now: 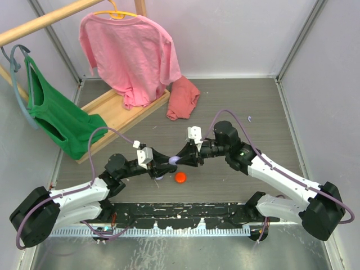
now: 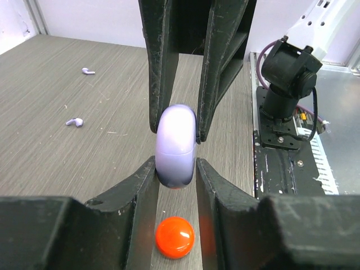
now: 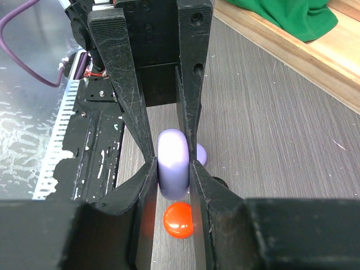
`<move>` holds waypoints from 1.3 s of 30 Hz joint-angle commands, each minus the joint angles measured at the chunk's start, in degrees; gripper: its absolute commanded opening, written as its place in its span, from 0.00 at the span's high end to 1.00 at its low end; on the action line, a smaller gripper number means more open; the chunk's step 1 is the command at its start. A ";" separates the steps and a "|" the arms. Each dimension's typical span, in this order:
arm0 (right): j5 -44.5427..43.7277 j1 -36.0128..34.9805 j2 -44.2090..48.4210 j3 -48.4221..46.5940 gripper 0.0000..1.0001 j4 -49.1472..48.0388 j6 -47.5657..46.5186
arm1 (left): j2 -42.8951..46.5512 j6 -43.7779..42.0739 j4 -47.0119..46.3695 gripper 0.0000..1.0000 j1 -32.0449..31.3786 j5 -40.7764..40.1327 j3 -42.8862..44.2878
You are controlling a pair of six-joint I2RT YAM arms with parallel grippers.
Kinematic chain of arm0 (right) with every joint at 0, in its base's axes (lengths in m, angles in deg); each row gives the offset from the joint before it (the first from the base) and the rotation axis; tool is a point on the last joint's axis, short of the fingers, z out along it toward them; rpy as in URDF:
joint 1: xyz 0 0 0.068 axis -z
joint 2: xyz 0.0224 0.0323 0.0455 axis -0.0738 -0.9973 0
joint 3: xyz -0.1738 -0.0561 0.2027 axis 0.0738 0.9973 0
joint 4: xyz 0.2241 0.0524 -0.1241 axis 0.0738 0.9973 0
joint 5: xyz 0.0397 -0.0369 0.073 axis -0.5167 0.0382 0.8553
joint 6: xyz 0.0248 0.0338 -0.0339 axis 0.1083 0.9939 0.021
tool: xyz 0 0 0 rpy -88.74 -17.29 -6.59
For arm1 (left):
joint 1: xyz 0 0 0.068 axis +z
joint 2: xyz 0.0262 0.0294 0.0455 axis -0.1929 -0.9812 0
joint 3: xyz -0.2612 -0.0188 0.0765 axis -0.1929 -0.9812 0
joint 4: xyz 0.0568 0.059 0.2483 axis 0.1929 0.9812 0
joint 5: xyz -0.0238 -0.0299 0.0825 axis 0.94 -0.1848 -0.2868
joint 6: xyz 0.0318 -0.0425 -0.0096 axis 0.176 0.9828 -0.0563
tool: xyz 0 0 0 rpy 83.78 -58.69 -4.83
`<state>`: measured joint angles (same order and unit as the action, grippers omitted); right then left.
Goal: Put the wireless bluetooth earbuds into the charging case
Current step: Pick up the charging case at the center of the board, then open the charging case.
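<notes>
Here, the right gripper clamps and the left gripper, still part open, reaches around a glossy lavender rounded plastic charging case (image 2: 176,135) from opposite ends. Two tiny lavender plastic earbuds (image 2: 74,121) lie well to the right of and beyond the left fingers, and a glossy orange-red round puck (image 2: 175,237) sits beneath.

A robotics lab cell: white panel walls (image 1: 236,34) enclosing a grey tabletop (image 1: 253,107).

No text, label, brand, number or sign could be read on the lavender charging case (image 2: 176,146) or anything around it.
</notes>
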<state>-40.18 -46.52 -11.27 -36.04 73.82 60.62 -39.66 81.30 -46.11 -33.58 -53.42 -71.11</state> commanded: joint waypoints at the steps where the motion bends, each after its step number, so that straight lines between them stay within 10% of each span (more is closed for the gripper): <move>1: 0.05 -0.77 -0.36 -1.60 0.97 -4.29 0.46 | 0.33 1.05 -3.87 0.67 0.06 -0.56 0.89; 9: -0.48 -0.91 -0.44 -1.51 0.97 -4.63 0.15 | 0.19 1.36 -4.25 0.70 0.11 -0.64 0.89; 17: -0.69 -0.90 -0.18 -1.22 0.87 -4.07 -0.48 | 0.04 0.71 -4.09 0.99 0.11 -0.26 0.89; 39: -9.78 -0.94 4.83 -1.15 0.51 -2.07 -1.86 | 0.87 -6.79 -4.60 1.00 -0.02 5.18 -0.61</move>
<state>-46.54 -47.61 -8.01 -35.95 73.65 58.81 -39.64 76.49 -46.59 -33.39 -51.21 -71.33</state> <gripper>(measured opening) 0.482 0.248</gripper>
